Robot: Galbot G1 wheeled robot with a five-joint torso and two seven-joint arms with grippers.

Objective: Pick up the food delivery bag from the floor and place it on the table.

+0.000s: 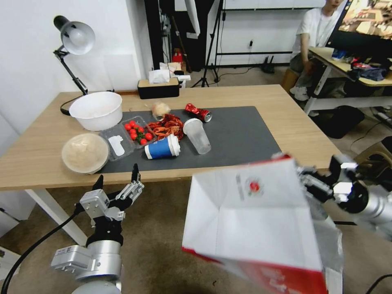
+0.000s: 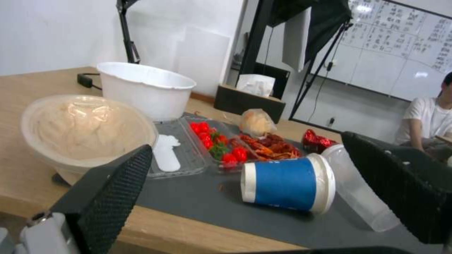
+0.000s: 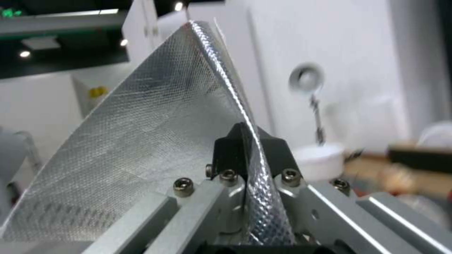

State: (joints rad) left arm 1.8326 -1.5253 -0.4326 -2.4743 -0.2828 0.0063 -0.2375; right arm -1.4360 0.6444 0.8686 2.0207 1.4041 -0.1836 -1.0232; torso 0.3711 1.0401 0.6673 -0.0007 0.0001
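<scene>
Head view records the food delivery bag held off the floor, tilted, in front of the near right edge of the table and not resting on it. Its broad white face carries one small round red logo, a red panel runs along its lower edge, and a strip of silver lining shows down its right side. The bag's lower corner is cut off by the picture's edge, and no strap handle can be made out.

The right gripper meets the bag at its upper right corner. In the right wrist view its two dark fingers are pressed together on a fold of the embossed foil wall, pinching it.

The left gripper hangs low before the table's front edge, its two fingers spread apart with nothing between them.

On the dark grey mat lie one blue paper cup on its side, one clear plastic cup on its side, one crushed red can, one heap of crayfish and one clear tray of cherry tomatoes. One lidded bowl sits at the mat's left edge and one white bowl stands behind it. One desk lamp and one tissue box stand at the table's far side.
</scene>
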